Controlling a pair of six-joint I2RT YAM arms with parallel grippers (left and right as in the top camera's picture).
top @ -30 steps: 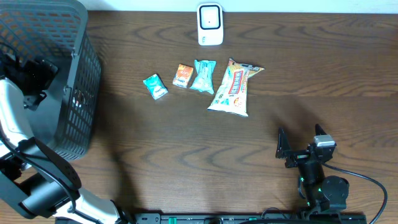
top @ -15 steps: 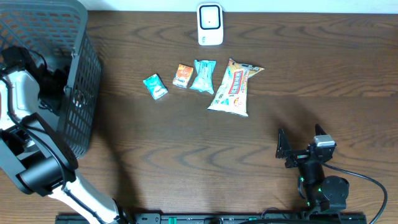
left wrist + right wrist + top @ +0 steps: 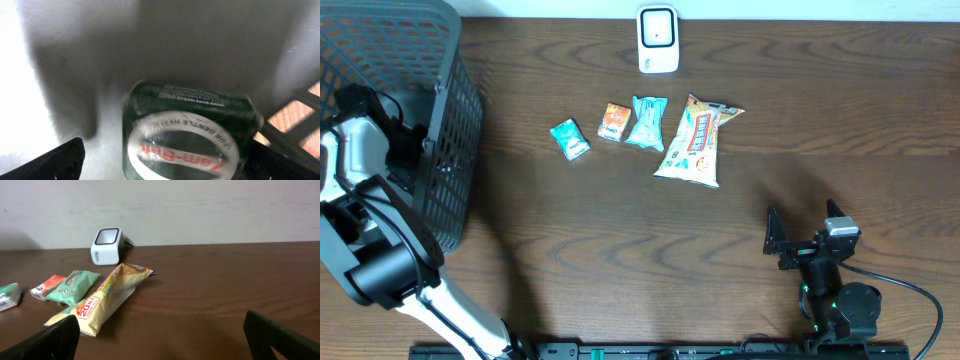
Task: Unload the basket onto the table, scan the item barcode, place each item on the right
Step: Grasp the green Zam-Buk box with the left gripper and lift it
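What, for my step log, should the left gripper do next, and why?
Probably ease down and close on the green item: the left gripper is open inside the basket, with the item between its fingers, not yet gripped.

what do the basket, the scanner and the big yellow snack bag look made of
Basket: dark open grid walls, probably rigid plastic or coated wire, matte. Scanner: smooth white rounded shell, likely moulded plastic, slightly glossy. Snack bag: thin printed film, probably plastic, judging by its creases and crimped end.
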